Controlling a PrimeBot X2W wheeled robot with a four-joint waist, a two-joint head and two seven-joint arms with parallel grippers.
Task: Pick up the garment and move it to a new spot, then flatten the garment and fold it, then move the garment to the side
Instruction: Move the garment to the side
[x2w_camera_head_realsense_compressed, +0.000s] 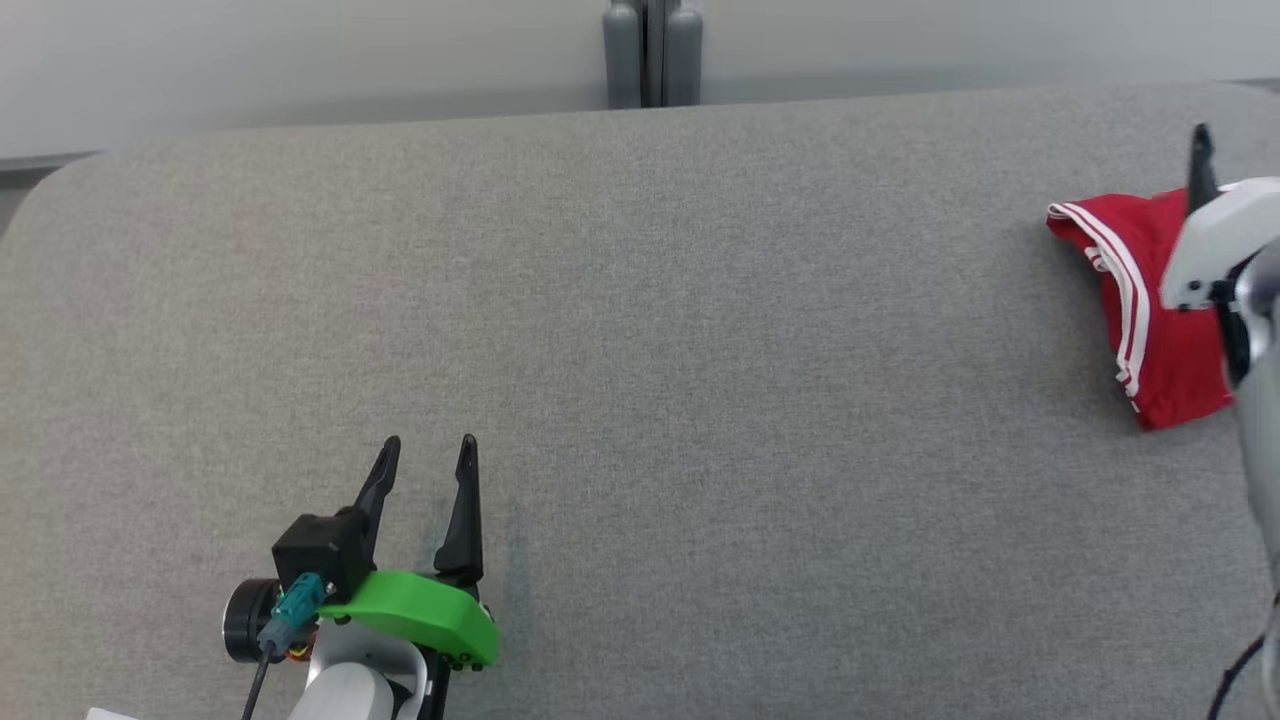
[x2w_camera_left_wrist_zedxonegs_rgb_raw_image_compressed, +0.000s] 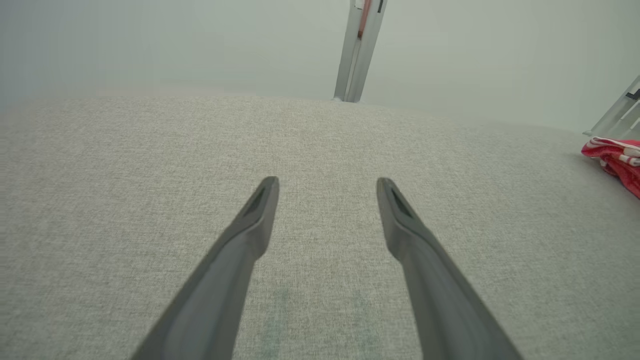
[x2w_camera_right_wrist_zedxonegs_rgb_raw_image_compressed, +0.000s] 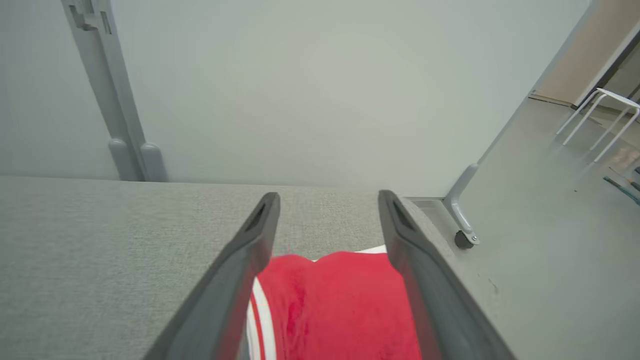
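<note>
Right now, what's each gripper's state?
Left gripper: open, empty, over the grey fabric tabletop.
Right gripper: open, over the red white-striped cloth garment, not gripping it.

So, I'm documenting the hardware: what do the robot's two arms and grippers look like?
The left gripper has two long, dark, tapering fingers on a bright green curved mount, with a black block, a teal connector and a dark cable; its forearm is pale grey-white. The right gripper has the same dark fingers and a white-grey shell.
</note>
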